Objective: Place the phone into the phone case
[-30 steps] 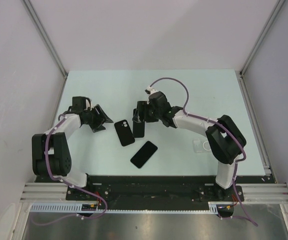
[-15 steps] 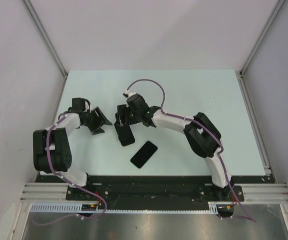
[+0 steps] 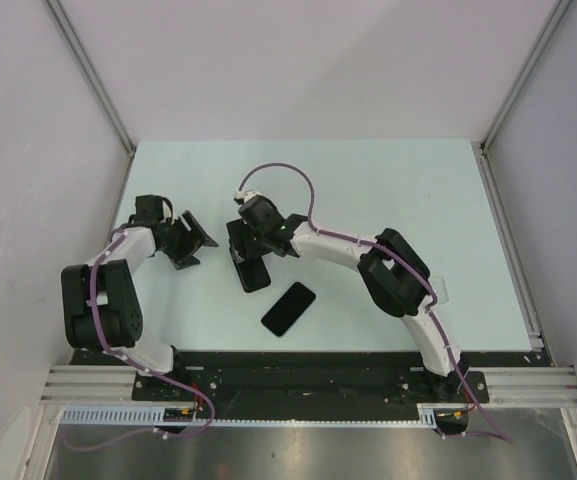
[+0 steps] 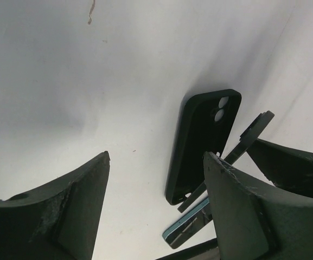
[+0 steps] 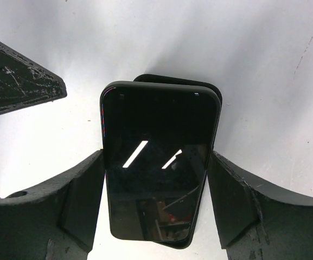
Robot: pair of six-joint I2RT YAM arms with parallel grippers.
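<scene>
The phone (image 5: pixel 156 162) is a glossy black handset with rounded corners, its dark screen facing the right wrist camera and reflecting two bright bars. The right gripper (image 5: pixel 156 157) is clamped on it, one finger against each long side. It hangs just above a matte black slab (image 4: pixel 202 146) that lies flat on the pale table (image 3: pixel 368 190), left of centre. The right wrist view shows only that slab's far rounded end past the top of the phone and its near corner past the lower right. The left wrist view shows its whole length and two pale round spots in a recess at its far end. The slab is the phone case. That view also catches a thin teal-tinted edge at the slab's near end, apparently the side of a second phone on the table. The left gripper (image 4: pixel 156 157) stands released, bare table between its fingers, just beside the slab and short of it. Only the overhead view shows the whole of that second black phone (image 3: pixel 288 308), lying diagonally nearer the bases. It also shows a faint clear rounded outline well apart on the right, mostly hidden under the right arm's elbow. Its ring mark cannot be seen.
</scene>
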